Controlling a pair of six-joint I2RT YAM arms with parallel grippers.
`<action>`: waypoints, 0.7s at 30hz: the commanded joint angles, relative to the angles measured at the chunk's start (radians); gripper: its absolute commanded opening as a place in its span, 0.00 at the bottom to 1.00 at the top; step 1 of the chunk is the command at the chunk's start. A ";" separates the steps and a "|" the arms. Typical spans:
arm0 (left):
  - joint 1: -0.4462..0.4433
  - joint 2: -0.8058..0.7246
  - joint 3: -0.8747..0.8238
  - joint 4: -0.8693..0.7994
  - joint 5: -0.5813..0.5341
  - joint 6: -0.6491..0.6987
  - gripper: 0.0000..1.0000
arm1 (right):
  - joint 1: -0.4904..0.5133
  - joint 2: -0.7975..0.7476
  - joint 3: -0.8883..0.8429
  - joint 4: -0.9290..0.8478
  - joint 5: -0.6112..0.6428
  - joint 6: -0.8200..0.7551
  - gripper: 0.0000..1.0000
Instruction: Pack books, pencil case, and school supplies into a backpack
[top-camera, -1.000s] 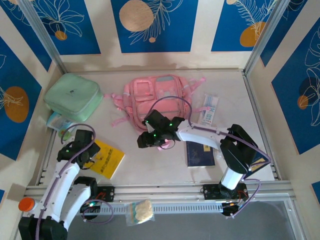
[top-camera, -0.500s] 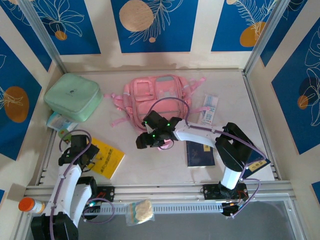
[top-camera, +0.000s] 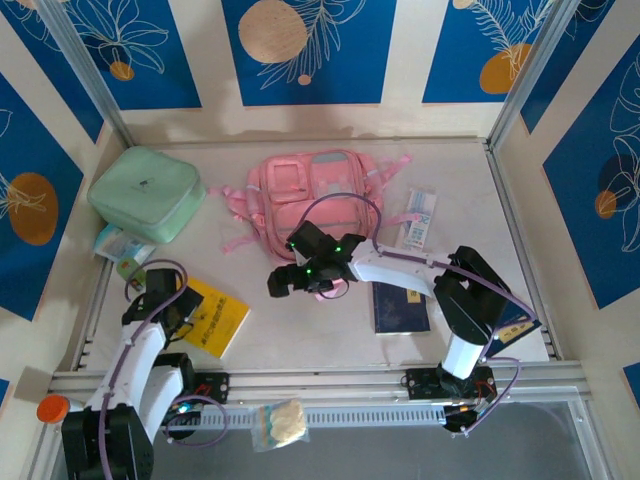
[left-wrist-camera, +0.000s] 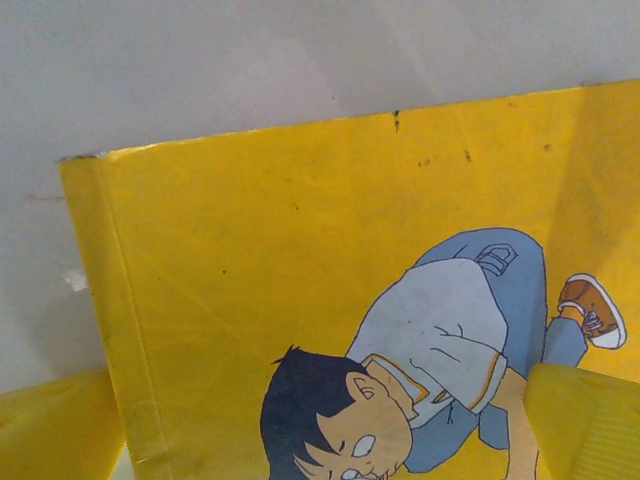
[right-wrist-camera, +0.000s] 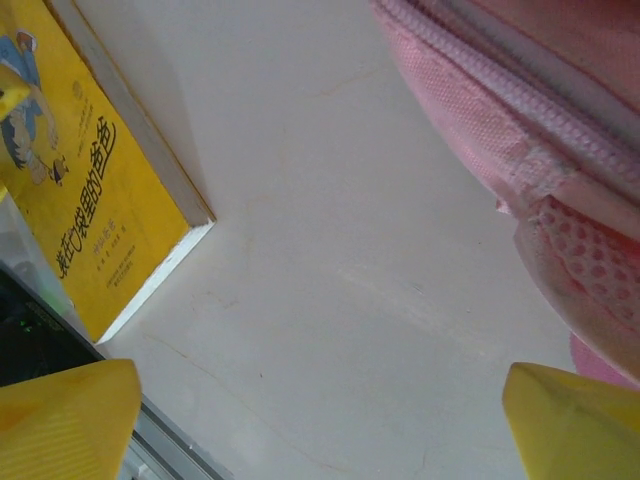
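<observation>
Your left gripper hovers wide open over the yellow paperback at seven o'clock from the soft pink backpack, right gripper also wide, empty; next, lower and pinch its edge

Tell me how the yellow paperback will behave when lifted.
The yellow paperback looks fairly thick, so it probably stays mostly stiff if pinched at one edge. It lies flat on the table, so getting under it is likely hard.

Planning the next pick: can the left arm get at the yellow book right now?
Probably yes. The left gripper hangs open right over the yellow book, which lies flat with nothing on top of it.
</observation>
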 joint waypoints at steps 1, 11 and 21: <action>-0.053 0.036 -0.042 0.220 0.168 -0.013 0.99 | -0.015 -0.044 0.005 -0.023 0.012 0.001 0.99; -0.272 0.194 0.023 0.477 0.243 0.020 1.00 | 0.001 -0.029 0.014 -0.029 -0.053 -0.007 1.00; -0.352 0.272 0.119 0.560 0.357 0.102 0.93 | 0.033 0.013 0.061 -0.043 -0.063 -0.011 0.92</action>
